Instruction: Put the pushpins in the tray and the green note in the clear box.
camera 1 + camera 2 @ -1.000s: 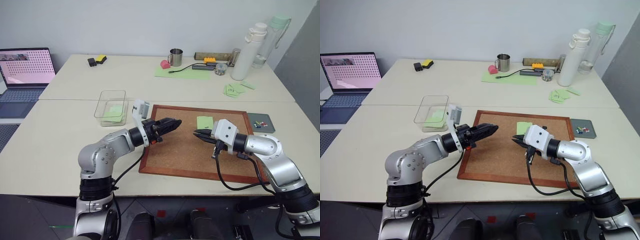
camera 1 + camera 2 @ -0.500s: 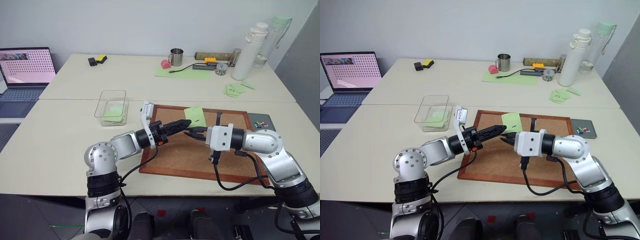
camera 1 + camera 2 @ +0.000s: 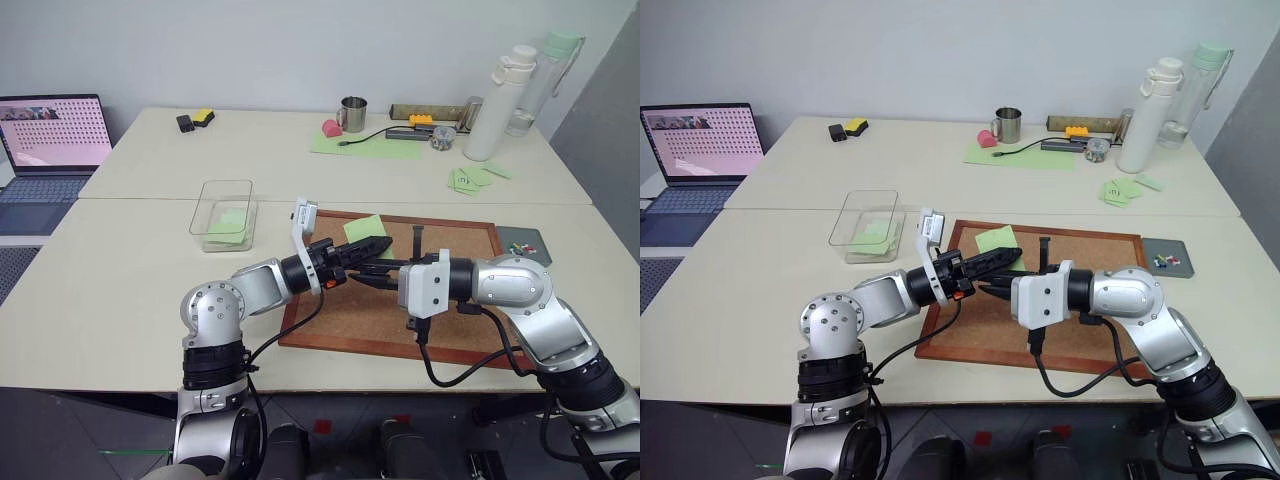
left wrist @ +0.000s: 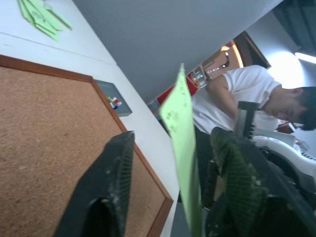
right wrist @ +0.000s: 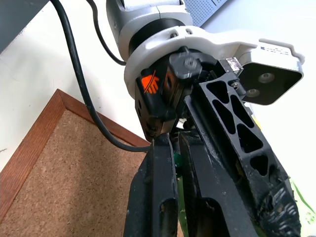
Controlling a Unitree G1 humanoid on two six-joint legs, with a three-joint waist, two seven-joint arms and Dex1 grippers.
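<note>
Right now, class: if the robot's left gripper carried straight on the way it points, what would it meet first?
The left gripper, open around the small light-green paper note, points straight at the right gripper; it would probably meet that first, though depth is unclear.

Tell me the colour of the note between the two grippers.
Light green; the green note shows best in the left eye view.

Head stereo pair looking down over corkboard (image 3: 455,290), wrist cameras close-up, all sharing the corkboard
</note>
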